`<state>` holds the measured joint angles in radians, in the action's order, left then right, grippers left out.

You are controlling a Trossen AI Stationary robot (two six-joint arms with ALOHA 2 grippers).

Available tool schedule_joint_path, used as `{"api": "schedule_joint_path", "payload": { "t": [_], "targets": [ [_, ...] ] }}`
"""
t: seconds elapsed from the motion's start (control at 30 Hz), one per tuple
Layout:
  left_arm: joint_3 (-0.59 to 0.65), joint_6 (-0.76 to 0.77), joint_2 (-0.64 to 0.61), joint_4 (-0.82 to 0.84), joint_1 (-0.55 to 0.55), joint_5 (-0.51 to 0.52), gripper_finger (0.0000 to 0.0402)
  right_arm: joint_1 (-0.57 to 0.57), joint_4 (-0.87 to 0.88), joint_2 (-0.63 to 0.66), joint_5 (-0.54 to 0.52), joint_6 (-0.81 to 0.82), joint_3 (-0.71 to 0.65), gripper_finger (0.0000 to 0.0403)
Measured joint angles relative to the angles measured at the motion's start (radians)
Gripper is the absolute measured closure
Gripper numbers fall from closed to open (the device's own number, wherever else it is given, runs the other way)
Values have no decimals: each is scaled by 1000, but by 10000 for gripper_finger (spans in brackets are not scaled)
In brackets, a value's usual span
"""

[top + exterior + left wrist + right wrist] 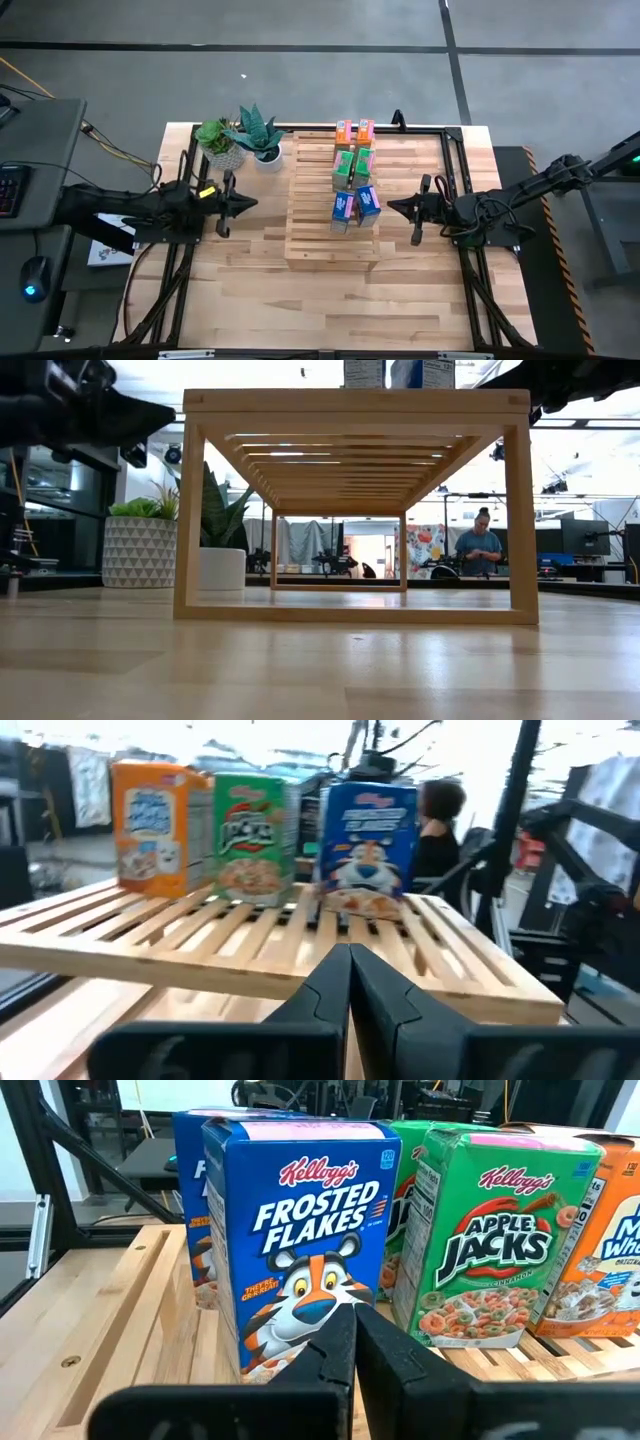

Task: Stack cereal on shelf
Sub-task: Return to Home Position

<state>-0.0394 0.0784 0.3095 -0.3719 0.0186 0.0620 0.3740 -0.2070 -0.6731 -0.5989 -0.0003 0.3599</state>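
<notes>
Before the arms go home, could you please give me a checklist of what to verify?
1. Left end effector shut and empty, beside the shelf, apart from it: ok.
2. Right end effector shut and empty, on the shelf's other side, apart from it: ok.
3. Blue boxes, green boxes and orange boxes all upright on the shelf: ok.
4. Blue boxes flush with each other: cannot tell.
5. Plants apart from the left end effector: ok.
</notes>
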Motion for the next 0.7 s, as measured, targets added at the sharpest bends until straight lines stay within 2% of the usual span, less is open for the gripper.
{"api": "schedule_joint_path", "payload": {
  "t": [0.23,0.5,0.6,0.7],
  "targets": [
    [28,-70,-72,75,14,2,401,0,30,31,5,-1,0,402],
    [28,-70,-114,125,8,-27,402,0,337,221,94,175,-8,403],
    [28,-54,-114,125,8,-18,401,0,283,305,102,179,-81,403],
    [28,-31,-114,125,8,-4,402,-5,111,380,139,91,-188,403]
  ]
}}
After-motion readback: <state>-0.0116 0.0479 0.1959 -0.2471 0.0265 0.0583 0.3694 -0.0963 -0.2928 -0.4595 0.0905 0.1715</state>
